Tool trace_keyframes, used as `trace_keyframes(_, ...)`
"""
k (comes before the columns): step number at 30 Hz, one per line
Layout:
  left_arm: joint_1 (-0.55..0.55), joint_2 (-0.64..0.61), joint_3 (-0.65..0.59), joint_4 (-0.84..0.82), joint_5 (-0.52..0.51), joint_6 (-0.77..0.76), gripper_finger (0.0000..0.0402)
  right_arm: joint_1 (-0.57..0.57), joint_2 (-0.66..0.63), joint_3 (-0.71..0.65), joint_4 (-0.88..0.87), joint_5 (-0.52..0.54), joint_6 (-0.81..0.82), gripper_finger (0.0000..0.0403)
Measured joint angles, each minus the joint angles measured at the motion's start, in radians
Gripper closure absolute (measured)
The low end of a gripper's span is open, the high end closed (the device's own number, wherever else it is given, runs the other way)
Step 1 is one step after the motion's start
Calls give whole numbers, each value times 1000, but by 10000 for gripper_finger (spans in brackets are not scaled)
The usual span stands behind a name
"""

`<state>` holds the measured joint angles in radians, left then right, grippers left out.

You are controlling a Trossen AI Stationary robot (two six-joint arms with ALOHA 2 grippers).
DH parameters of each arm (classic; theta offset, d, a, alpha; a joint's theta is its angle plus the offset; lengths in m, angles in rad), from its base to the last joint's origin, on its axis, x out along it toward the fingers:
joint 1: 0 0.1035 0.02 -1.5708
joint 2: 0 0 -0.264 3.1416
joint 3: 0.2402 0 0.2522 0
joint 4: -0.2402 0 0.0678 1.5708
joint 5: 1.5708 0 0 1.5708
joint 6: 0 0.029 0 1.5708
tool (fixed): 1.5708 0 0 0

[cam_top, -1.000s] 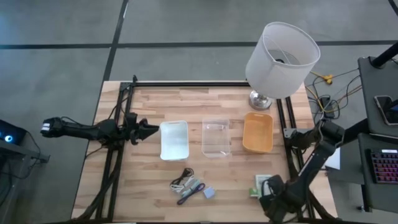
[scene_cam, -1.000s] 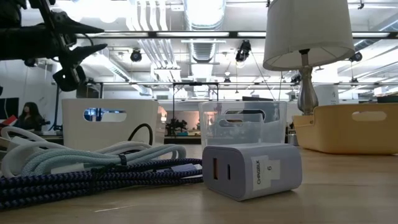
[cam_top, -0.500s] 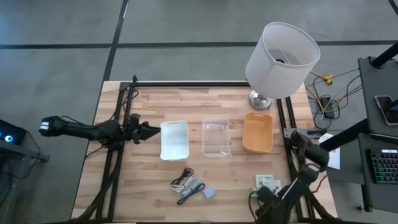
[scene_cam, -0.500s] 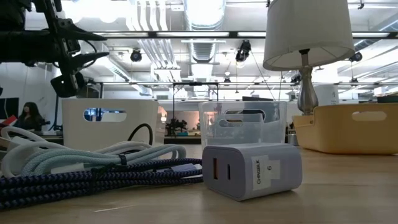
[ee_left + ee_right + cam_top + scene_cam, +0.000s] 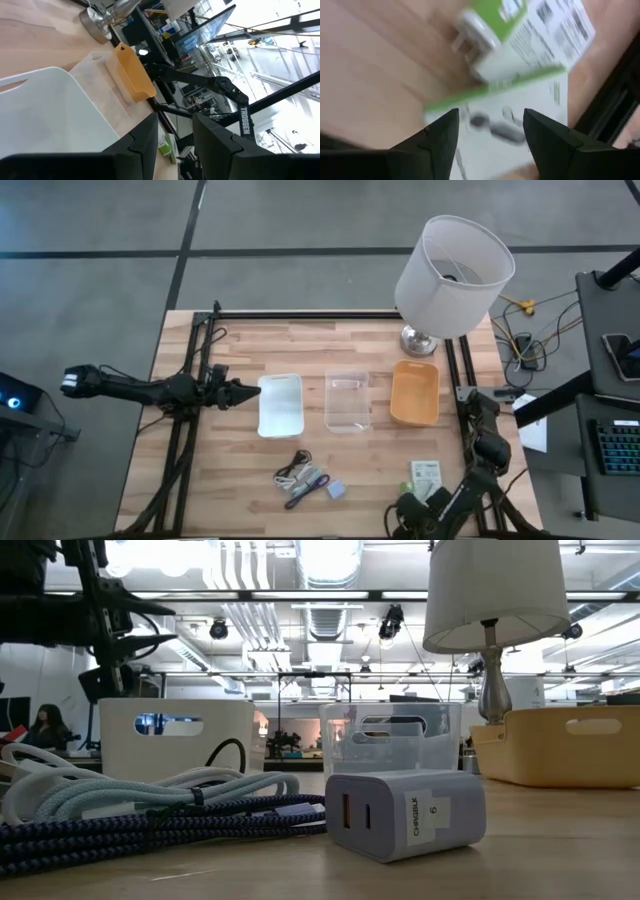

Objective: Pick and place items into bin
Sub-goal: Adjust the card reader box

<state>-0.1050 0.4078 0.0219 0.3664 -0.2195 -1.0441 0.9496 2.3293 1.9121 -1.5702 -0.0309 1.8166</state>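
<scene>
A dark cable bundle and a small lavender-blue block lie near the table's near edge. The low view shows them close up as braided cables and a charger block. A flat white packet with black print and a green edge lies to their right. In the right wrist view the packet shows beyond the fingers, with a white plug piece on it. My right gripper is open at the near edge, just short of the packet. My left gripper hovers open by the white bin's left side.
Three bins stand in a row at mid-table: white, clear and orange. A lamp stands at the far right corner. Black frame rails run along both table sides. Bare wood lies between the bins and the items.
My right gripper has drawn back from over the packet toward the table's near edge and a little left, leaving the packet uncovered on the table. My left gripper has edged right toward the white bin and dropped slightly.
</scene>
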Motion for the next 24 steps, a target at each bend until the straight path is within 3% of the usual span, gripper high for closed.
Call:
trace_keyframes(5, 0, 13, 0, 0, 0, -24, 295, -41, -4, 5, -2, 48, -7, 195)
trace_keyframes(8, 0, 17, 0, 11, 0, -33, 295, -32, -46, 18, -2, 108, 63, 195)
trace_keyframes(12, 0, 22, 0, 24, 0, -29, 295, 6, -69, 28, 0, 111, 158, 195)
trace_keyframes(16, 0, 22, 0, 19, 0, -24, 295, 33, -50, 22, 3, 19, 171, 195)
trace_keyframes(21, 0, 22, 0, 21, 14, -24, 295, 97, -107, 38, -1, 40, 479, 195)
trace_keyframes(24, 0, 22, 0, 21, 19, -24, 295, 117, -136, 8, -2, -74, 510, 195)
